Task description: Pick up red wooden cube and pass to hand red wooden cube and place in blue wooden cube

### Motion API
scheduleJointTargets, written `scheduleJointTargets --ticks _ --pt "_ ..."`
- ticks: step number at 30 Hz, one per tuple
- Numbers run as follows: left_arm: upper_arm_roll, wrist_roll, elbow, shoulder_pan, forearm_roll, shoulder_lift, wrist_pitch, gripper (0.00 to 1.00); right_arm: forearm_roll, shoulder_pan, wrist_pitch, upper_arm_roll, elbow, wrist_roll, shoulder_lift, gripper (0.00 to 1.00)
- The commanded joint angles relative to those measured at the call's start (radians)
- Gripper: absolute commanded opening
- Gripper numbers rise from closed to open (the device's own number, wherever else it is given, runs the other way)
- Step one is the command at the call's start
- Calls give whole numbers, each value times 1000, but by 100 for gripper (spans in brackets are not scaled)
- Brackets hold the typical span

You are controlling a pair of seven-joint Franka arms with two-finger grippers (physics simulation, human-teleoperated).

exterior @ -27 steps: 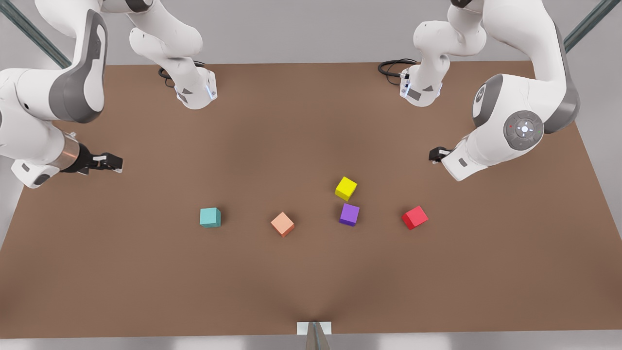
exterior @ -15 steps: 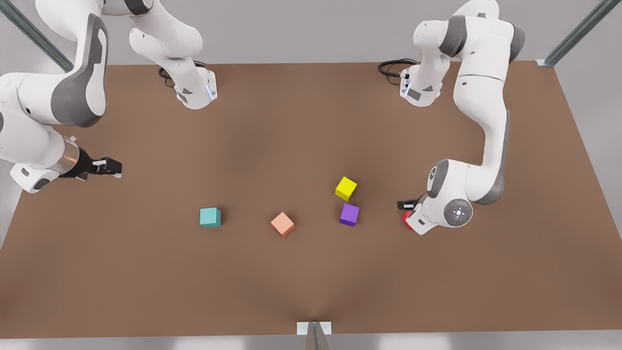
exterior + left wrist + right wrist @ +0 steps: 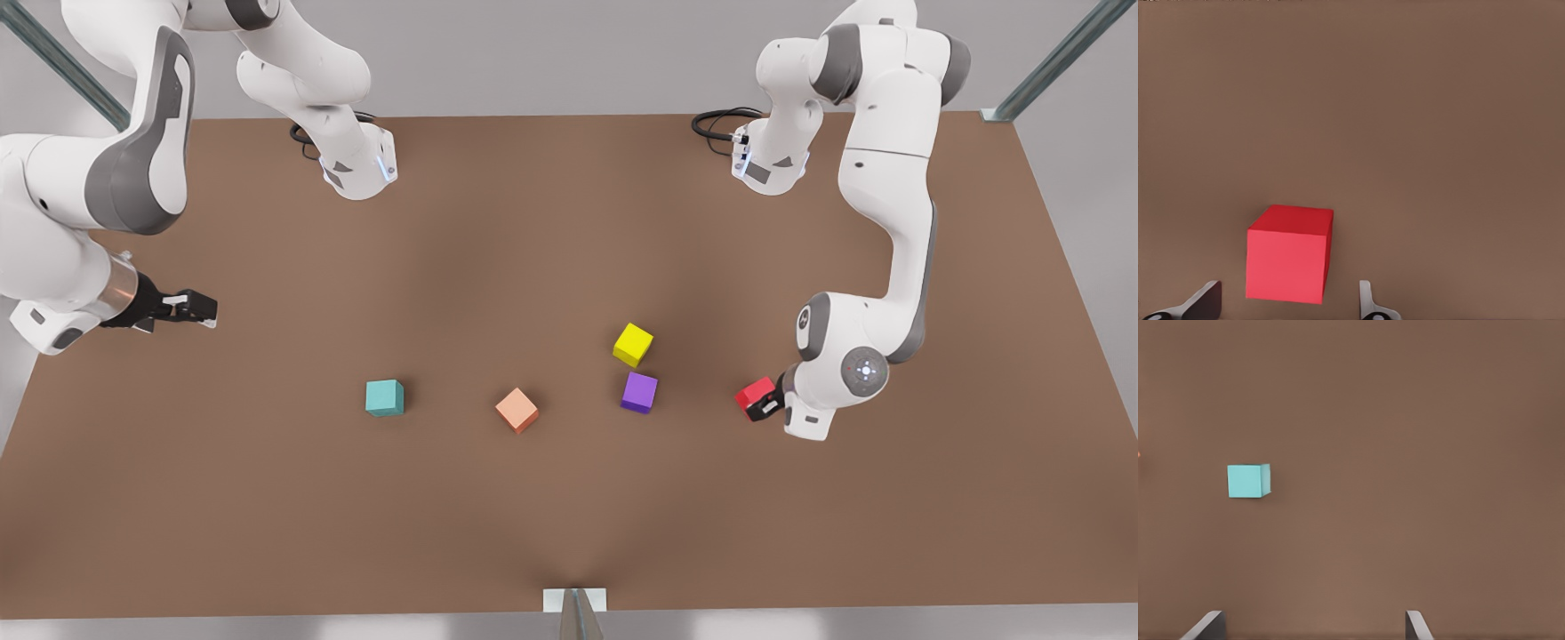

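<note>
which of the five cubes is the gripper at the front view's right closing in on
The red wooden cube: the left gripper has open fingers on either side of it. The teal, salmon, purple and yellow cubes sit apart from it.

A flat brown table (image 3: pixel 551 240) fills most of the front view. 5 cubes lie on it in the lower middle of the frame. The blue wooden cube (image 3: pixel 384 397) sits left of centre, the salmon-orange cube (image 3: pixel 516 410) near centre, and the purple cube (image 3: pixel 639 393) to its right, just below the yellow cube (image 3: pixel 633 344). The red wooden cube (image 3: pixel 756 396) lies farthest right. 2 white arm bases (image 3: pixel 360 169) stand near the table's top edge.
</note>
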Motion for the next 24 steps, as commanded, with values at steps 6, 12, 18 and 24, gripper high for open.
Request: scheduleJointTargets --ticks 6,12,18,24 --pt "-2 36 0 -5 97 55 45 100 1 1 -2 0 -3 -8 -1 100" --pt "-5 38 -1 -3 77 84 67 100 -1 1 -5 0 -3 -10 1 100" --pt "-3 38 -1 9 78 122 107 100 1 4 -5 1 -3 -10 7 100" --pt "-5 38 -1 9 78 142 148 95 -1 6 -5 1 -3 -10 10 100"
